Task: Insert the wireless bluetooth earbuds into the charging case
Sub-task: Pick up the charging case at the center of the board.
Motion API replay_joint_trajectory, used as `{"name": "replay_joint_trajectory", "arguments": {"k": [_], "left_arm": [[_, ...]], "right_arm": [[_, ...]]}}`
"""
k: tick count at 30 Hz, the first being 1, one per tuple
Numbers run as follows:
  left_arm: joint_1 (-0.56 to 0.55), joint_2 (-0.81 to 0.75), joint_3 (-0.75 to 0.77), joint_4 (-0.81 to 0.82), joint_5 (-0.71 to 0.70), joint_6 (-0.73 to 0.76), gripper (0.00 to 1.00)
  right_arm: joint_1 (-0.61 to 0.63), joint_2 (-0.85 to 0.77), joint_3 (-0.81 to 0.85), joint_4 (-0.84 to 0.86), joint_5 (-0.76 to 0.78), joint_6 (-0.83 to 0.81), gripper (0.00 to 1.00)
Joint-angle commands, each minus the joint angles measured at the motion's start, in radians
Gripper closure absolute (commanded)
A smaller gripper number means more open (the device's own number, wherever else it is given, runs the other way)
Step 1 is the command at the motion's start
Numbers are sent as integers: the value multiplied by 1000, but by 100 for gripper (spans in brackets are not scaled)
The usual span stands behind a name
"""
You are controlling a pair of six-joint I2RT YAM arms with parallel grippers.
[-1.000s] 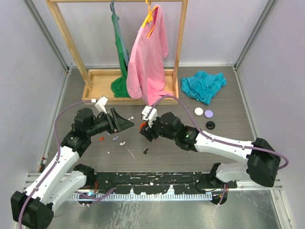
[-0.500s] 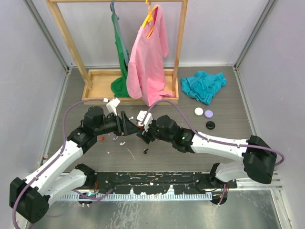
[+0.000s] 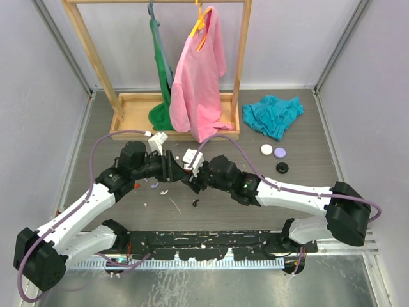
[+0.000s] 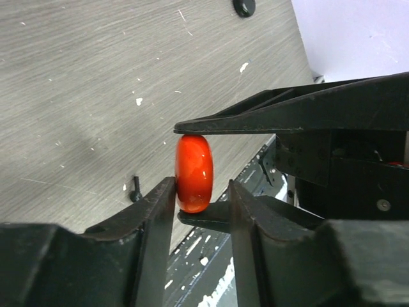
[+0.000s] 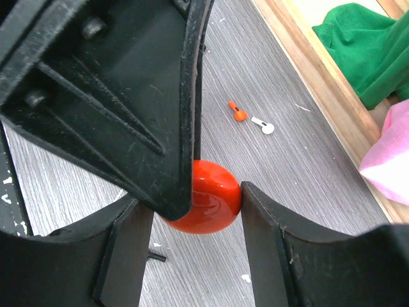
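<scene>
The red charging case point(image 4: 193, 173) hangs above the table, closed, with my right gripper point(image 5: 192, 198) shut on it across its width. My left gripper point(image 4: 201, 185) straddles the same case from the other side. One of its fingers touches the case and the other stands a little off, so it is open. On the table beyond lie a red earbud point(image 5: 237, 112) and a white earbud point(image 5: 262, 125). A black earbud point(image 4: 135, 189) lies below the case, and a lilac earbud point(image 3: 154, 185) sits near the left arm. In the top view both grippers meet mid-table point(image 3: 182, 173).
White point(image 3: 266, 149), lilac point(image 3: 279, 152) and black point(image 3: 282, 167) cases lie at the right. A teal cloth point(image 3: 273, 114) lies behind them. A wooden rack point(image 3: 172, 121) with green and pink garments stands at the back. White scraps dot the table near the earbuds.
My left arm has swung right and brought its gripper around the red case, its jaws narrowing. The right gripper has kept its hold and shifted slightly left.
</scene>
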Motion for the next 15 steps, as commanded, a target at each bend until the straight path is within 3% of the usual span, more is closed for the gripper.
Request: {"name": "replay_joint_trajectory", "arguments": {"k": [1, 7, 12, 15], "left_arm": [[-13, -4, 51, 3, 10, 40, 64], [-18, 5, 73, -27, 20, 73, 79], [-18, -14, 121, -104, 2, 141, 90], [-18, -31, 164, -169, -12, 200, 92]], "right_arm": [[4, -18, 14, 102, 4, 5, 45], [4, -22, 4, 121, 4, 12, 40], [4, -46, -9, 133, 4, 16, 24], [3, -78, -27, 132, -18, -4, 17]]}}
